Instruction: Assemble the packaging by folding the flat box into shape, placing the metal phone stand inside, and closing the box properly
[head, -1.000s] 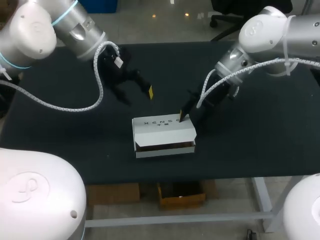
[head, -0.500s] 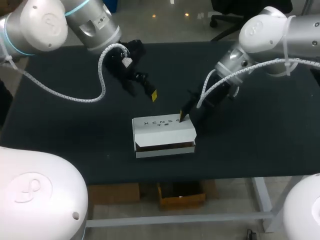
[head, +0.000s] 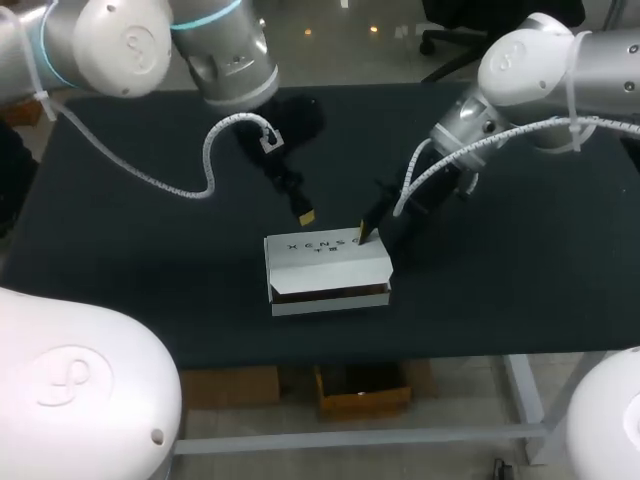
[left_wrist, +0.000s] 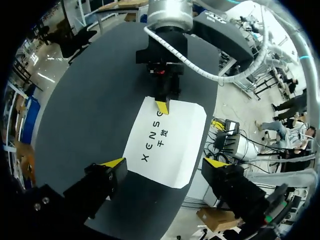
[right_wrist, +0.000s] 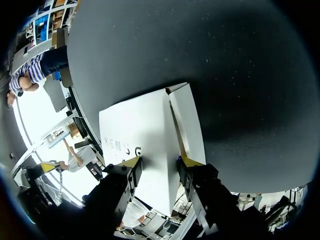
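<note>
hovering spread wide, left gripper (left_wrist: 164, 162) over white box (left_wrist: 172, 142); right gripper (right_wrist: 160, 161), fingers parted, touches it.

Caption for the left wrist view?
Open left gripper hovers over the white box; right gripper touches its far edge.

a black table (head: 120, 250) carries one white box (head: 325, 262) near its front edge.

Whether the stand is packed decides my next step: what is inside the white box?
Through the front slot of the white box only a dark brown interior shows. The lid covers the rest, so whether the stand is inside cannot be seen.
</note>
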